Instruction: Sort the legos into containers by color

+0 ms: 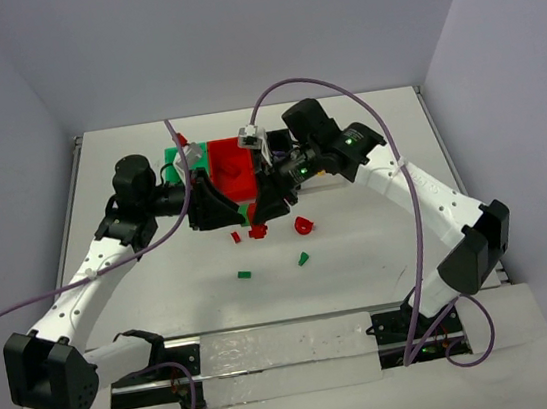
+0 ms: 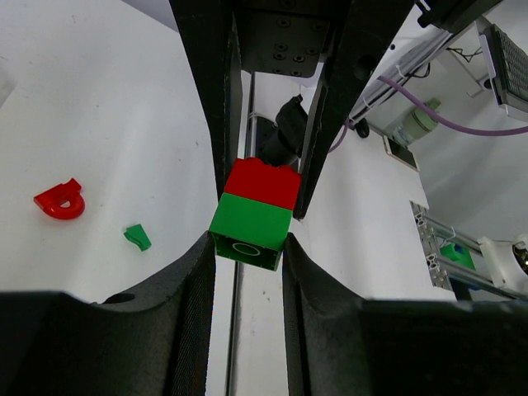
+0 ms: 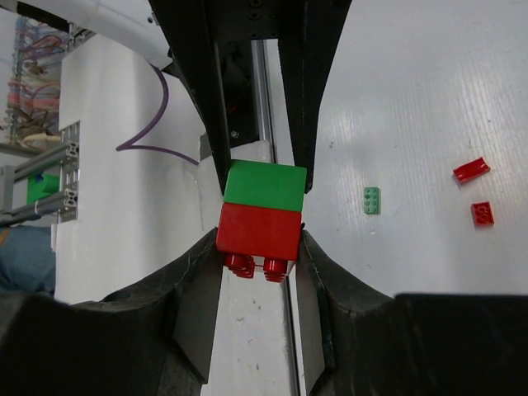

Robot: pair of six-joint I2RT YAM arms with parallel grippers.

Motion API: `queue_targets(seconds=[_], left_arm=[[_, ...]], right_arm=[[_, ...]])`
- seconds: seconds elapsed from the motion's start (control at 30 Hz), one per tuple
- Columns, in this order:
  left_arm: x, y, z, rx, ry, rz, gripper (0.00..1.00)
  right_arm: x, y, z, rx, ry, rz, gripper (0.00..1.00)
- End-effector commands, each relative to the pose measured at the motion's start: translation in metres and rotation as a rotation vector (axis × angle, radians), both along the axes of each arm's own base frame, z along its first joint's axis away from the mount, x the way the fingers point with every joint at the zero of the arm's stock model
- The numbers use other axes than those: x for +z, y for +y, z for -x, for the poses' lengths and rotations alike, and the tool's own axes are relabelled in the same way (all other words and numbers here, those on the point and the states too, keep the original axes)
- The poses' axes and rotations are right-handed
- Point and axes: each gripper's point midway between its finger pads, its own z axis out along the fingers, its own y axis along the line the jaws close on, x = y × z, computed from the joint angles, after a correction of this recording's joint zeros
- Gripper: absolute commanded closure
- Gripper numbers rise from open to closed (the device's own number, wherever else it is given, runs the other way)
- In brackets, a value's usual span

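A green brick (image 2: 250, 223) joined to a red brick (image 3: 258, 228) is gripped from both sides above the middle of the desk (image 1: 383, 271), just on the near side of the containers (image 1: 214, 154), which are set toward the far edge. The left hand (image 2: 247, 245) is clamped partway closed on the green brick, and the right hand (image 3: 260, 247) on the red brick. Loose legos (image 1: 257, 232), red and green, are scattered toward the near edge.
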Motion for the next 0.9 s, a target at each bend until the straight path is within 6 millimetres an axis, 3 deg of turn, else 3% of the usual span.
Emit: queue_targets(seconds=[0.0,0.03,0.1,0.13,0.17,0.23,0.53,0.63,0.67,0.87], left_arm=[[0.009,-0.002,-0.006,0.018,-0.052,0.016,1.0],[0.009,-0.002,-0.005,0.015,-0.052,0.017,1.0],[0.01,-0.002,-0.004,0.004,-0.052,0.02,0.84],[0.01,-0.002,-0.003,-0.001,-0.05,0.021,0.81],[0.011,-0.002,0.0,-0.016,-0.05,0.024,0.68],[0.011,-0.002,0.002,-0.028,-0.051,0.026,0.56],[0.011,-0.002,0.007,-0.045,-0.048,0.028,0.45],[0.012,-0.002,0.007,-0.049,-0.048,0.029,0.51],[0.012,-0.001,0.008,-0.054,-0.049,0.031,0.61],[0.013,0.0,0.013,-0.075,-0.047,0.043,0.96]], right_arm=[[0.019,0.009,-0.004,0.009,-0.043,-0.051,0.67],[0.019,0.01,-0.005,0.008,-0.042,-0.05,0.71],[0.018,0.011,-0.004,0.018,-0.037,-0.052,0.91],[0.018,0.011,-0.004,0.024,-0.039,-0.054,0.93],[0.017,0.011,-0.003,0.031,-0.039,-0.057,0.98],[0.017,0.01,0.0,0.045,-0.037,-0.065,1.0],[0.018,0.009,0.007,0.074,-0.033,-0.076,1.0],[0.017,0.009,0.006,0.074,-0.03,-0.073,1.0],[0.017,0.009,0.006,0.075,-0.028,-0.072,1.0],[0.012,0.009,0.003,0.064,-0.029,-0.061,1.0]])
